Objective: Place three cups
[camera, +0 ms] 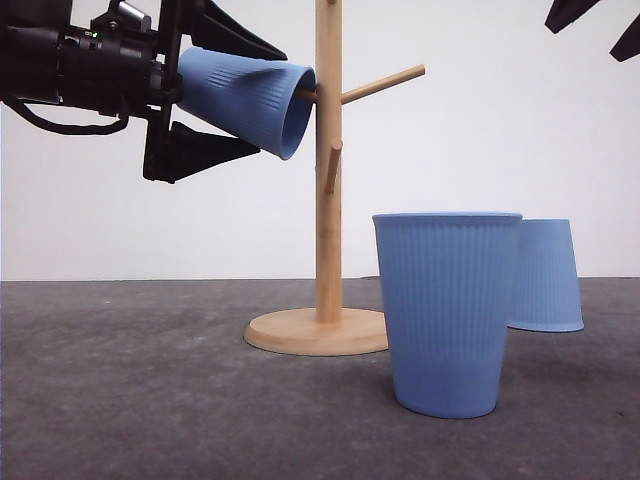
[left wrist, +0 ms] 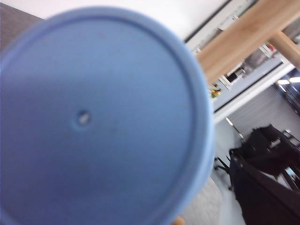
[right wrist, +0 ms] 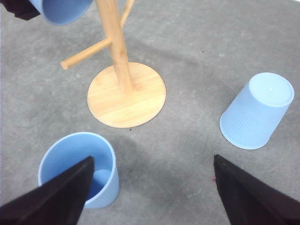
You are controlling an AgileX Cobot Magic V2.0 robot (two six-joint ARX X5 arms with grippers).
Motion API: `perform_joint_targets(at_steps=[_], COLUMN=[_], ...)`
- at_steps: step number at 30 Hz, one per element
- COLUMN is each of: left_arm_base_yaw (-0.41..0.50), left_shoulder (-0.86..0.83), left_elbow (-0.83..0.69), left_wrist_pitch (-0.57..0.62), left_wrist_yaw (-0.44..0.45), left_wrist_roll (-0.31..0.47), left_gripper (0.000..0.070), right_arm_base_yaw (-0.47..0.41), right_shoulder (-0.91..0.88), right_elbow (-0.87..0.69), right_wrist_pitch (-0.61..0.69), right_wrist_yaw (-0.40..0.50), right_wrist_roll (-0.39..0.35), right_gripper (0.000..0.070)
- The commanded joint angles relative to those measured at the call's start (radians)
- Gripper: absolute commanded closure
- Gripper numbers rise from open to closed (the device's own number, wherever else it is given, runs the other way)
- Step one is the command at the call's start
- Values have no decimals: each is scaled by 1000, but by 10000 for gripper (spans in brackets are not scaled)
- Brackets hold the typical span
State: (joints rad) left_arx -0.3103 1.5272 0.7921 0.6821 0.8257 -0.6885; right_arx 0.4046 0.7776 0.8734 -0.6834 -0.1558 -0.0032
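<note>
My left gripper [camera: 270, 103] is shut on a light-blue ribbed cup [camera: 245, 98], held on its side high at the left. The cup's mouth faces the wooden rack's post [camera: 328, 180], and a short peg [camera: 306, 95] runs into it. Its flat base with a centre dot [left wrist: 93, 122] faces the left wrist camera. A second cup [camera: 447, 310] [right wrist: 79, 164] stands upright in front of the rack. A third cup [camera: 545, 275] [right wrist: 258, 112] sits upside down behind it, to the right. My right gripper [right wrist: 154, 192] [camera: 598, 28] hangs open high above them, holding nothing.
The rack's round wooden base [right wrist: 126, 93] rests on the grey table [camera: 120, 400]. One long peg [camera: 385, 82] points up to the right and a shorter one [camera: 332, 165] points forward. A white wall stands behind the table.
</note>
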Motion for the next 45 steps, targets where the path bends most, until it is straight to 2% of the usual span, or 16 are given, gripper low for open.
perform_joint_targets(at_steps=[1, 9, 15, 20, 24, 27, 30, 33, 39, 45], left_arm_base_yaw=[-2, 11, 29, 62, 92, 114, 127, 136, 171, 195], left_shoulder=[20, 13, -71, -203, -318, -405, -484, -563, -730, -817], left_elbow=[18, 18, 18, 18, 18, 18, 14, -16, -151, -209], left_wrist_pitch=[-7, -197, -421, -720, -942, -1038, -1134, -1172, -1157, -1157], left_wrist_yaw=[17, 100, 93, 21, -89, -174, -324, -417, -500, -520], left_wrist_roll=[36, 151, 301, 486, 598, 609, 598, 598, 547, 538], left_gripper=[28, 21, 22, 47, 145, 183, 286, 310, 310, 310], right_arm_base_yaw=[3, 3, 3, 3, 3, 3, 3, 3, -11, -130], right_shoulder=[5, 5, 5, 5, 5, 5, 5, 5, 4, -22], right_elbow=[14, 14, 14, 14, 14, 14, 14, 14, 5, -72], right_wrist_pitch=[10, 10, 10, 9, -5, -21, -23, -28, -60, 42], right_wrist_yaw=[0, 0, 0, -1, -1, -10, -35, -34, 79, 63], right_wrist_roll=[0, 0, 3, 6, 32, 42, 41, 41, 40, 40], right_gripper=[184, 184, 184, 184, 184, 184, 184, 184, 184, 182])
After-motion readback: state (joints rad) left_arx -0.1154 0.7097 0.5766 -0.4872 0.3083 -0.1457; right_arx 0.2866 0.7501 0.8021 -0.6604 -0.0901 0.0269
